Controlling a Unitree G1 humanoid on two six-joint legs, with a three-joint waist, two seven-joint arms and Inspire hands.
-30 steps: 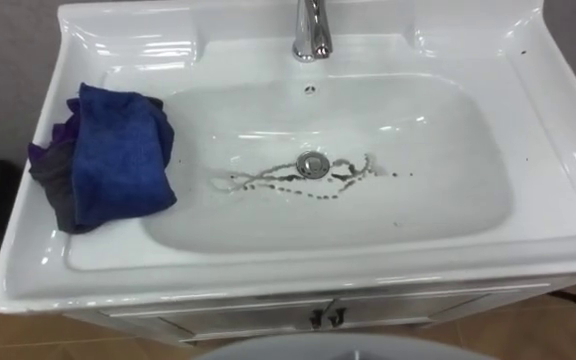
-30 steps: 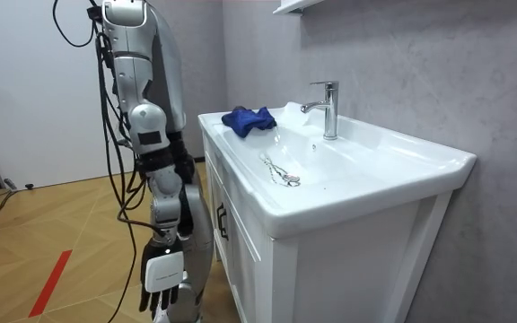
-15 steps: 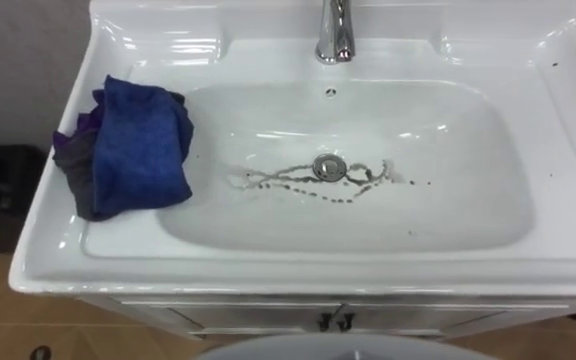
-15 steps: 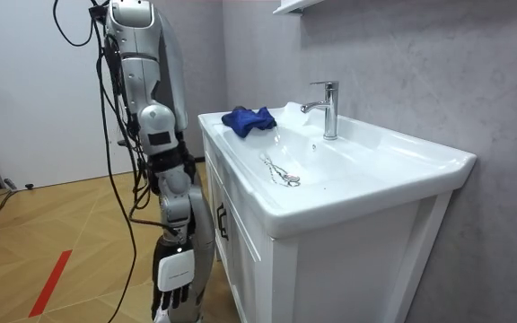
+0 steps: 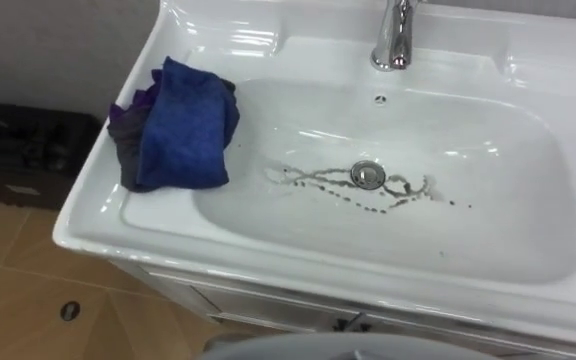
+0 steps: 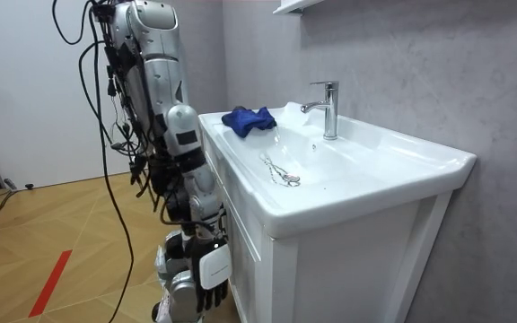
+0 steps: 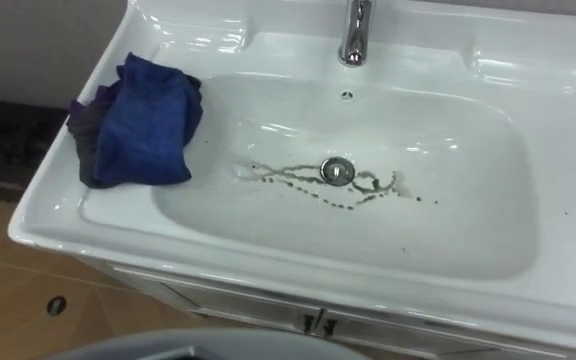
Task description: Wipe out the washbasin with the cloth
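A white basin (image 5: 118, 232) sits on a white cabinet directly below me. Dark dirty streaks (image 5: 318, 183) trail across its bottom on both sides of the metal drain (image 5: 367, 175). On the basin's left rim lies a crumpled blue cloth (image 5: 180, 138) over a darker purple-grey layer, partly hanging into the bowl; it also appears at the far end of the rim as the blue cloth (image 6: 248, 119). My right hand (image 6: 206, 272) hangs low beside the cabinet front, fingers relaxed, holding nothing. I stand close against the cabinet, facing the basin.
A chrome tap (image 5: 394, 35) rises at the back rim. The cabinet door (image 6: 218, 220) has a dark handle. A dark low object (image 5: 28, 150) stands on the wooden floor to my left. A grey wall (image 6: 420, 72) backs the basin.
In the room view I have stepped closer to the cabinet and my right arm has swung in toward it. The eye view has shifted with me; cloth and streaks lie as before.
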